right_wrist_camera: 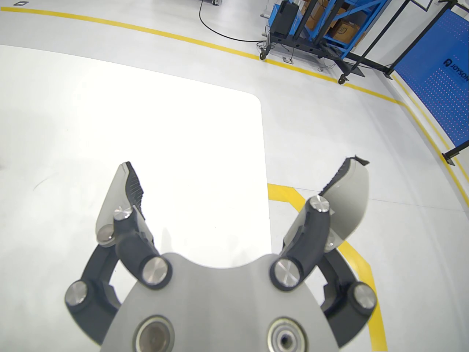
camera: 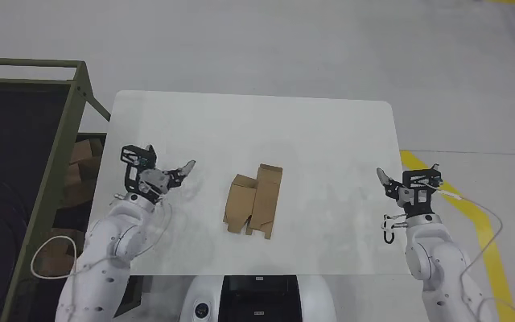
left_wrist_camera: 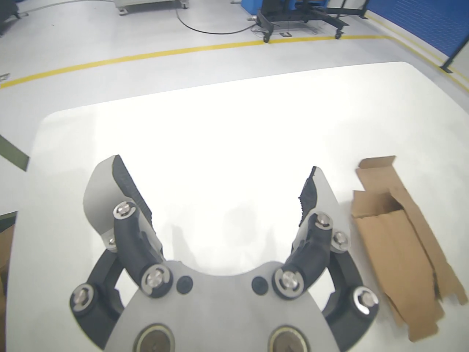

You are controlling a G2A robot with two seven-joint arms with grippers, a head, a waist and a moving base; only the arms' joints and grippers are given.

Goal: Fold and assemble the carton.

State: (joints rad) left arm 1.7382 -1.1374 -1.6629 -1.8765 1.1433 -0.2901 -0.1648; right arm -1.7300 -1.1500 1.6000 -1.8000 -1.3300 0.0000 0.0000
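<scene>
Carton (camera: 254, 201) flat on the table (camera: 322, 129), both sets of jaws empty!
The brown carton lies flattened near the middle of the white table, a touch toward 6 o'clock, flaps loose. Left jaws hang wide open with nothing in them at the carton's 9 o'clock, near it but apart. Right jaws, just as wide and bare, sit well off at 3 o'clock, over the table's edge.
</scene>
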